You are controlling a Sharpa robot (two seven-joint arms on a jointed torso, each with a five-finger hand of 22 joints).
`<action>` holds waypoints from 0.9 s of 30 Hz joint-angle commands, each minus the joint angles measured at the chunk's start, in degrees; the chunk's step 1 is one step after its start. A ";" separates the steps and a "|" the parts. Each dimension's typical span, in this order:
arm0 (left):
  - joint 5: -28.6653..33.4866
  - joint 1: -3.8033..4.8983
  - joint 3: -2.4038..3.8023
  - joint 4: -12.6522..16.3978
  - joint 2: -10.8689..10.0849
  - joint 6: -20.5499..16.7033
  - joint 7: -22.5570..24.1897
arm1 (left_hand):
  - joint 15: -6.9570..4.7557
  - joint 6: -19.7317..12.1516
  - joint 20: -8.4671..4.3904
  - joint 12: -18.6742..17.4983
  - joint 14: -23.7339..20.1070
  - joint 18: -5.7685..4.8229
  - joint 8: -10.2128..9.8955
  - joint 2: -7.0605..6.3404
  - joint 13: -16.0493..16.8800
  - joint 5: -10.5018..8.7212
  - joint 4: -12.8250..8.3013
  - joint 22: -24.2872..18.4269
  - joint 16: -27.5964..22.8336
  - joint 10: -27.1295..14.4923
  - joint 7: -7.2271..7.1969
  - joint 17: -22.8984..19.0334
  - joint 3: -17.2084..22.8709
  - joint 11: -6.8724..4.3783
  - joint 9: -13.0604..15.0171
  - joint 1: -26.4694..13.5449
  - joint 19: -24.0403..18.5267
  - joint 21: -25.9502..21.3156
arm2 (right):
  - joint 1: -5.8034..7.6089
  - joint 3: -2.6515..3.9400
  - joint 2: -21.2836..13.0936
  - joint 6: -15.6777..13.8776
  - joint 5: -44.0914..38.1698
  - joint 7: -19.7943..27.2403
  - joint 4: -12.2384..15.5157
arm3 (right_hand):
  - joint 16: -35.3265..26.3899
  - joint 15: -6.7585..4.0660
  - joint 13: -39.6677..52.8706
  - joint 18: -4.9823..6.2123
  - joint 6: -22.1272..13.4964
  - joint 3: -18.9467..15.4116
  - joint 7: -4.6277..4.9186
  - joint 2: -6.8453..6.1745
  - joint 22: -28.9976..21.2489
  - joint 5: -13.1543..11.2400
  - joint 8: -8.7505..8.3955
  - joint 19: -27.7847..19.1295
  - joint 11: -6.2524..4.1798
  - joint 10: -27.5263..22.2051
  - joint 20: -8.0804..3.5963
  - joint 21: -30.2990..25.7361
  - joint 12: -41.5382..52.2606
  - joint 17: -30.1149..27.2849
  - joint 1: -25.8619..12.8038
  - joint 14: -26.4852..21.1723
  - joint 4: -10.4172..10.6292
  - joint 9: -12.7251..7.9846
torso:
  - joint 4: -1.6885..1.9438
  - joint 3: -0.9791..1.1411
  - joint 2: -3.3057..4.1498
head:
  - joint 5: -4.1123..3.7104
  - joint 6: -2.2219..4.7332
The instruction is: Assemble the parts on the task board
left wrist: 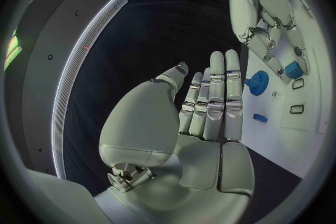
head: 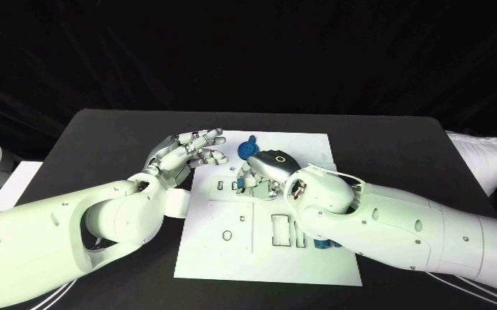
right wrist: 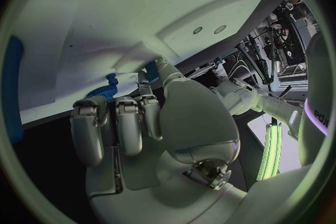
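The white task board (head: 248,252) lies in the middle of the black table. A blue gear (head: 246,151) sits near its far edge, also seen as the blue gear (left wrist: 257,81) and blue gear (right wrist: 105,89). My right hand (head: 264,170) reaches down onto the board just in front of the gear, fingers curled. A small blue part (left wrist: 294,69) sits at its fingertips, pinched next to the thumb as the blue part (right wrist: 150,70). My left hand (head: 192,148) hovers open over the board's far left edge with fingers straight and nothing in it, as the left hand (left wrist: 206,117) shows.
Another small blue piece (left wrist: 260,117) lies loose on the board. More blue pieces (head: 326,244) sit beside my right forearm near the board's right side. Several dark slots (head: 279,227) are cut in the board's middle. Black table surrounds the board.
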 commanded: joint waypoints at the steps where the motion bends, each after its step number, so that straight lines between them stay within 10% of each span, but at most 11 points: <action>1: 0.05 0.03 0.03 0.15 0.05 1.23 0.33 | 0.15 -0.02 0.10 -0.34 -0.36 0.51 -0.32 0.16 -0.07 -0.14 -0.32 0.06 -0.27 -0.42 0.24 0.06 0.11 0.03 -0.03 -0.13 -0.30 0.23 | -0.36 -0.32 0.00 0.84 -1.04 -2.55 -0.46 | 0.23 0.40 11.42 -0.39 -1.04 -0.27 0.12 -0.40 15.10 -1.18 -0.07 5.99 0.47 2.54 0.55 0.35 -0.86 15.10 -1.12 6.01 1.11 -0.15 | 0.01 0.01 0.01 | 0.01 0.00; 17: -0.42 0.03 0.03 -0.32 0.09 1.50 -0.70 | -0.48 1.79 -0.25 0.42 0.47 0.67 0.20 0.38 0.21 -0.15 -1.02 0.49 -0.15 2.17 -0.71 1.72 1.65 -0.84 0.24 -0.99 -0.22 1.20 | -0.63 -0.37 -1.14 -7.83 -0.93 0.40 1.53 | 0.23 0.78 10.63 -0.39 -2.62 0.04 0.46 -3.23 15.10 -3.07 0.21 5.99 0.87 1.85 0.99 0.35 -2.29 15.10 -2.77 6.01 5.98 -0.05 | -0.01 0.09 -0.02 | 0.05 0.17; 23: -3.67 0.05 0.01 -1.18 0.00 2.35 -4.16 | -3.25 5.16 -2.55 3.19 8.15 0.83 1.16 -0.18 1.71 -0.24 -0.62 2.99 6.48 10.79 -3.31 7.05 2.52 -3.79 0.68 -3.10 5.01 6.19 | -0.61 -0.28 -3.86 -12.68 4.55 10.71 2.93 | 0.23 0.74 10.46 -0.39 -2.53 0.81 0.43 -3.39 15.10 -2.04 0.25 5.99 0.82 1.71 0.97 0.35 -2.54 15.10 -1.40 6.01 6.51 0.11 | -0.24 0.08 -0.16 | 0.29 0.33; 25: -5.44 0.06 0.01 -1.51 0.05 3.00 -5.77 | -4.13 5.54 -3.49 4.15 11.84 0.72 1.09 -0.55 2.58 -0.28 -0.44 4.42 18.05 12.98 -3.90 17.13 2.44 -4.61 0.75 -3.80 7.24 8.80 | -0.49 -0.18 -4.90 -12.77 7.24 14.48 3.37 | 0.23 0.75 10.36 -0.39 -2.57 0.82 0.44 -3.46 15.10 -1.98 0.24 5.99 0.83 1.61 0.97 0.35 -2.75 15.10 -1.34 6.01 6.54 0.12 | -0.20 0.10 -0.18 | 0.17 0.48; 27: -7.88 0.07 0.01 -1.96 0.12 3.35 -7.76 | -5.34 5.99 -4.60 5.94 15.01 0.10 0.92 -1.27 4.58 -0.31 -0.42 9.38 40.08 15.56 -4.87 37.17 2.07 -5.59 0.96 -4.57 10.12 14.98 | -0.22 -0.04 -6.36 -11.71 10.48 18.09 4.27 | 0.23 0.75 10.36 -0.39 -2.48 0.86 0.42 -3.42 15.10 -1.92 0.29 5.99 0.82 1.60 0.97 0.35 -2.74 15.10 -1.19 6.01 6.54 0.15 | -0.15 0.10 -0.31 | 0.05 0.41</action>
